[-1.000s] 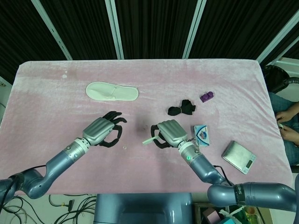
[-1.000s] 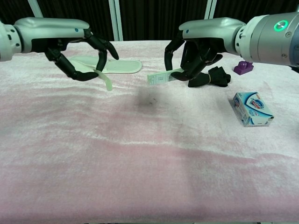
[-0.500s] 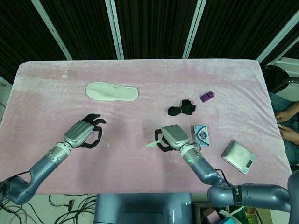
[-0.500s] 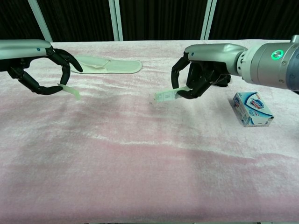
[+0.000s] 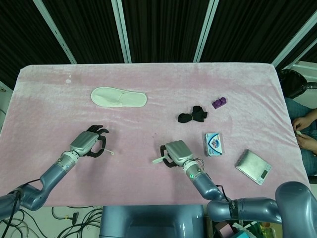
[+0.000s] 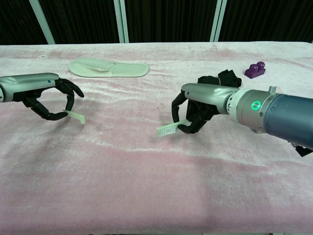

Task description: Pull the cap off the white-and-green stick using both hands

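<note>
The white-and-green stick [image 6: 167, 129] [image 5: 159, 160] is pinched in my right hand [image 6: 195, 110] [image 5: 176, 152] and points left, low over the pink table. Its pale green cap [image 6: 76, 116] [image 5: 107, 152] is off the stick and pinched in my left hand [image 6: 49, 95] [image 5: 89, 144]. The left hand hovers just above the table at the left. A wide stretch of cloth separates the two hands and the two pieces.
A white slipper [image 5: 119, 97] lies at the back left. A black cloth [image 5: 193, 115] and a purple piece [image 5: 219, 102] sit behind the right hand. A soap box [image 5: 213, 144] and a small scale [image 5: 252, 167] lie to its right.
Both hands have come down toward the table and the front edge. The left hand carried the cap further left, and the right hand brought the stick lower.
</note>
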You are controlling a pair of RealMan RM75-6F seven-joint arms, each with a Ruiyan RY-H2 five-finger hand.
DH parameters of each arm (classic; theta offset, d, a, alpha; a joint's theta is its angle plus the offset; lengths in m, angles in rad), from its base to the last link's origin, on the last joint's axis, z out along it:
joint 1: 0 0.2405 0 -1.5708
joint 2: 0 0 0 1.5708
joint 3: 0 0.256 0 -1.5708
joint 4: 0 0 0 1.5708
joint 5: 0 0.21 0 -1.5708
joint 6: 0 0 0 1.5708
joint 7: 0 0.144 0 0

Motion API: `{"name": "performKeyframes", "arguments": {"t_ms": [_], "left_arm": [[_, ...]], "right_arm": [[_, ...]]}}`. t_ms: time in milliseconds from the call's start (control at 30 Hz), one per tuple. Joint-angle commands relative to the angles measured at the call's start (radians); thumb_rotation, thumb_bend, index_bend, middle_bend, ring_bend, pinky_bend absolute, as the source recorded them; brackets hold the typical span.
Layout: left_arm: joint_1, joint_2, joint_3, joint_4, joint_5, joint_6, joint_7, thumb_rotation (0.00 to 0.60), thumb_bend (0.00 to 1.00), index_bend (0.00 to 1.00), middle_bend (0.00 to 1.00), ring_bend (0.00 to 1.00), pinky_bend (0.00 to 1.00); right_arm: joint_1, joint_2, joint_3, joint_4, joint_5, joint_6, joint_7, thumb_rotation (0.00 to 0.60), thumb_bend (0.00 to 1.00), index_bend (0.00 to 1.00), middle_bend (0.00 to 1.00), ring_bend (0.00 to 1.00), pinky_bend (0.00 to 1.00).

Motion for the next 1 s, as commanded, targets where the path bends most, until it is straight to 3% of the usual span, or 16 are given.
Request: {"name": "performKeyframes", "arguments": {"t_ms": [33, 167, 300, 467, 567, 667, 900, 1000], "left_arm": [[-0.001, -0.028, 0.002, 0.033, 0.003, -0.008, -0.014, 0.6, 0.47, 0.56, 0.15, 0.0, 0.0], [0.001, -0.043, 0.006, 0.058, 0.011, -0.007, -0.011, 0.6, 0.43, 0.51, 0.14, 0.0, 0.0], [0.001, -0.035, 0.016, 0.057, 0.019, -0.018, -0.007, 0.6, 0.27, 0.32, 0.11, 0.0, 0.0], [0.004, -0.007, 0.013, 0.032, 0.029, -0.008, -0.012, 0.6, 0.21, 0.18, 0.1, 0.0, 0.0], [0.007, 0.008, 0.011, 0.016, 0.037, 0.005, -0.016, 0.6, 0.21, 0.16, 0.09, 0.0, 0.0], [0.009, 0.041, 0.008, -0.02, 0.055, 0.026, -0.022, 0.6, 0.19, 0.16, 0.08, 0.0, 0.0], [0.041, 0.166, 0.001, -0.153, 0.092, 0.117, -0.027, 0.6, 0.19, 0.15, 0.08, 0.0, 0.0], [0.085, 0.24, 0.003, -0.231, 0.109, 0.202, 0.001, 0.6, 0.19, 0.15, 0.07, 0.0, 0.0]], "right_arm": [[-0.008, -0.036, -0.005, 0.032, -0.005, 0.015, -0.011, 0.6, 0.43, 0.6, 0.96, 0.91, 1.0], [-0.016, -0.077, -0.003, 0.08, 0.006, 0.022, -0.02, 0.6, 0.42, 0.6, 0.96, 0.91, 1.0], [-0.022, -0.099, 0.0, 0.115, 0.018, 0.011, -0.022, 0.6, 0.39, 0.56, 0.96, 0.91, 1.0], [-0.026, -0.085, 0.003, 0.115, 0.028, -0.015, -0.038, 0.6, 0.23, 0.3, 0.93, 0.89, 1.0], [-0.019, -0.062, 0.005, 0.093, 0.059, -0.049, -0.056, 0.6, 0.19, 0.16, 0.92, 0.88, 1.0], [-0.016, -0.033, 0.016, 0.055, 0.08, -0.053, -0.07, 0.6, 0.19, 0.09, 0.91, 0.88, 1.0], [-0.051, 0.132, 0.063, -0.088, 0.065, -0.001, -0.045, 0.6, 0.19, 0.08, 0.87, 0.85, 0.98], [-0.09, 0.264, 0.083, -0.159, 0.057, 0.009, 0.002, 0.6, 0.19, 0.08, 0.76, 0.78, 0.9]]}}
